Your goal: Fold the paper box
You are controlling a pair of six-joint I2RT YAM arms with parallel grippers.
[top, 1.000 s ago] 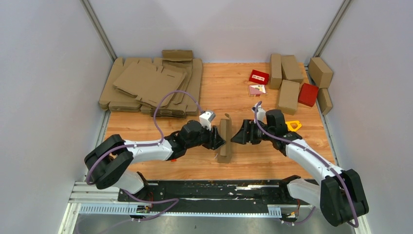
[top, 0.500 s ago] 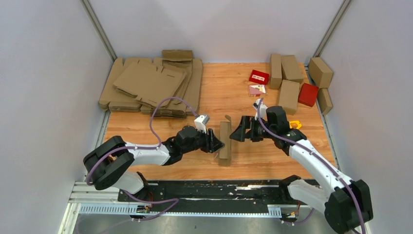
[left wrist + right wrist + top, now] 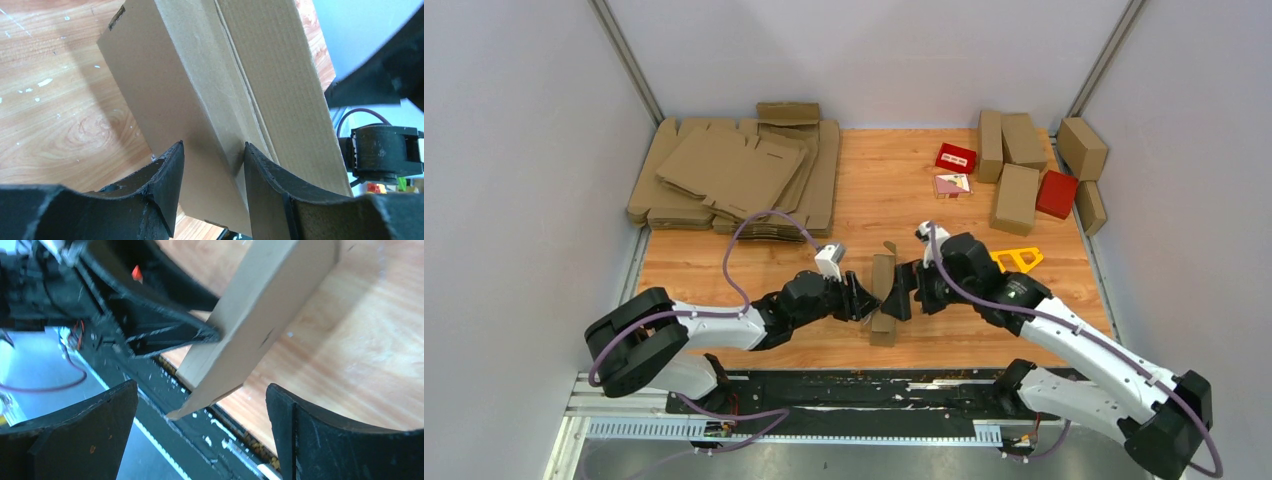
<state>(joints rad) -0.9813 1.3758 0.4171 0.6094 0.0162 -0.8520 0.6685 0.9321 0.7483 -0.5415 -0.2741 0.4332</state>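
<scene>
Top external: left gripper (image 3: 862,298) reaches inward, clamps paper box (image 3: 883,272); right gripper (image 3: 903,290) opposite, spread.

A: What's lying on the wooden bench (image 3: 874,200)?
B: Flat cardboard sheets (image 3: 734,175) stacked far left; folded brown cartons (image 3: 1016,197) and two red boxes (image 3: 956,157) far right — a yellow triangle (image 3: 1016,259) nearer. Front middle, the paper box (image 3: 885,268) on edge (touching the wood? unclear).

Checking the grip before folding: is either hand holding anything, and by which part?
The left hand pinches the plain brown cardboard box by one long side, about midway along. The right hand is open, holding nothing.
</scene>
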